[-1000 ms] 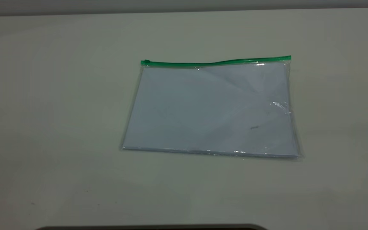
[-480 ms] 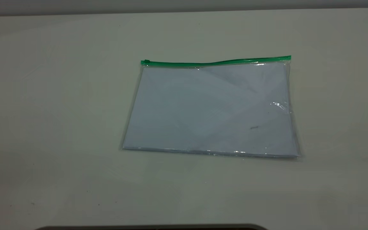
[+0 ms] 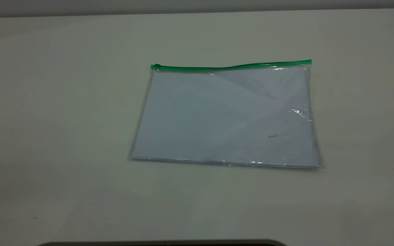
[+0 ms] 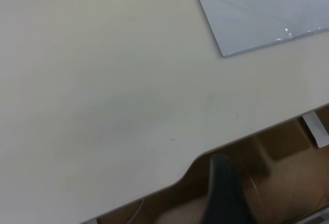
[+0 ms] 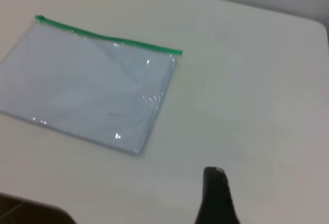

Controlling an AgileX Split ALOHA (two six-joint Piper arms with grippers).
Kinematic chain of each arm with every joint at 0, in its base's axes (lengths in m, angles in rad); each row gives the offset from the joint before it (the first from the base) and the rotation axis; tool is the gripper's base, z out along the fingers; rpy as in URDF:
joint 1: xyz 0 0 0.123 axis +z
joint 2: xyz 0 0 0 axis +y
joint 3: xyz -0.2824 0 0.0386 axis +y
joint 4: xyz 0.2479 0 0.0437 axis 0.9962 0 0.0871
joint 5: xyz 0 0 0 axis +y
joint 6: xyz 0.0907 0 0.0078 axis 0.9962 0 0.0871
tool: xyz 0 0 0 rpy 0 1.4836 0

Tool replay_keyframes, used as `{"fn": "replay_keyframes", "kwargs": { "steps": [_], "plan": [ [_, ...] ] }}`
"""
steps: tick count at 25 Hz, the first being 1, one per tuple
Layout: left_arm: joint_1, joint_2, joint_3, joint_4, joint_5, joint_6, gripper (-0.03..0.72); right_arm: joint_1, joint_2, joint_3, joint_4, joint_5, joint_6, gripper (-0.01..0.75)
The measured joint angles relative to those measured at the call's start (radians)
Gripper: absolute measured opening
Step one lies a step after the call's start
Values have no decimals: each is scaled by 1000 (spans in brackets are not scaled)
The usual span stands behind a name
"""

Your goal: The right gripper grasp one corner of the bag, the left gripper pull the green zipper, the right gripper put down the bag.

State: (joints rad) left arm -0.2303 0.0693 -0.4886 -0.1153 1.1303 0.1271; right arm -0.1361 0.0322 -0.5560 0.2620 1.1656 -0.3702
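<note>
Left gripper (image 4: 226, 193) is showing only one dark finger past the table's (image 3: 46, 102) near edge, so its opening cannot be told; it is holding nothing. Right of it, the bag (image 3: 226, 118) is lying flat mid-table, its green zipper (image 3: 231, 67) running along the far edge, slider at the left end. Right gripper (image 5: 218, 196) is hanging near the bag's right side, well apart, opening likewise unclear, grasping nothing.
</note>
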Motion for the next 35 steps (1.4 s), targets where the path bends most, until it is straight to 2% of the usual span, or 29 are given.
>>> {"fn": "replay_keyframes", "kwargs": {
  "steps": [8,19,22,25,27,35],
  "plan": [
    [0,0,0,0,1,0,568,73,-48,64,-66,-4,43,578],
    [1,-3,0,0,1,0,568,78,-48,71,-66,-16,63,578],
    [67,-26,0,0,2,0,568,78,-48,71,-66,-16,63,578],
    [188,-52,0,0,3,0,568,78,-48,71,-66,-16,63,578],
    [242,-76,0,0,4,0,568,78,-48,71,-66,-16,63,578],
    [267,-88,0,34,7,24,568,78,-48,71,-66,-19,63,578]
  ]
}}
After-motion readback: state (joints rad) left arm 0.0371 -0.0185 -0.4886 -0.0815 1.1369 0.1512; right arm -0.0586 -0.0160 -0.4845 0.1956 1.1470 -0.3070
